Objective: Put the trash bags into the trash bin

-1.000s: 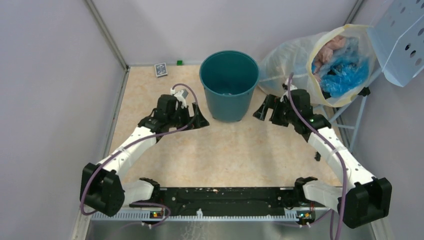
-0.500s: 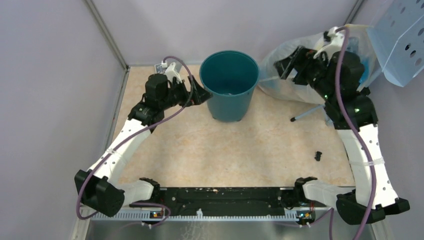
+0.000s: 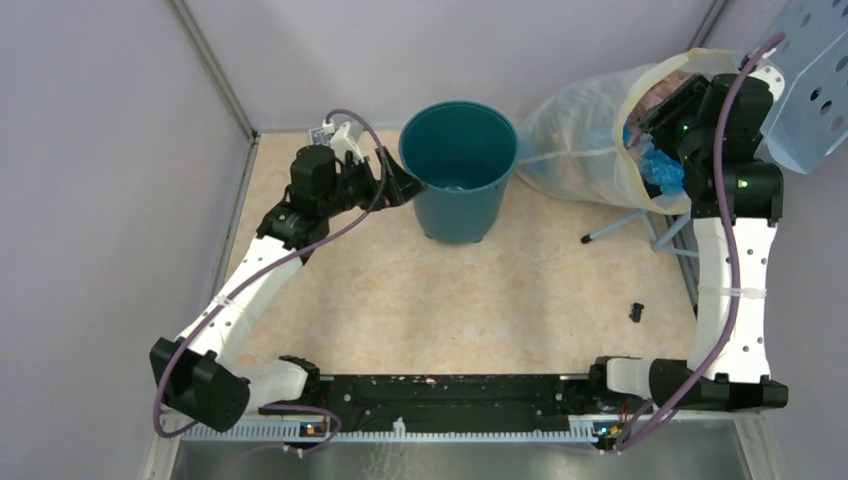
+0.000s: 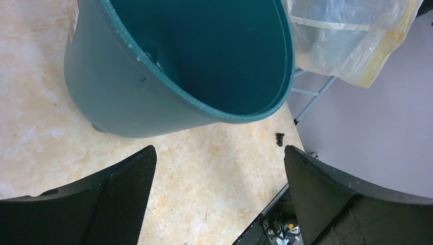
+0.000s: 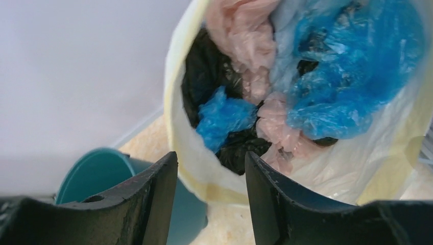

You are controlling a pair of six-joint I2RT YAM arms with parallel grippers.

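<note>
Crumpled pink trash bag [image 5: 245,35] lies inside clear sack [image 3: 575,150] among blue bags [image 5: 347,76], past yellow rim [image 5: 176,117]. At sack's open mouth: right gripper [image 5: 212,168], jaws spread. Just left of sack, upright on surface [image 3: 450,300]: trash bin [image 3: 455,215], top open. By bin's left wall: left gripper [image 4: 219,168], jaws spread.

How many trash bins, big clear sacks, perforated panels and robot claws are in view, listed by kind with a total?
trash bin: 1
clear sack: 1
perforated panel: 1
claws: 2, the left claw and the right claw
Total: 5
</note>
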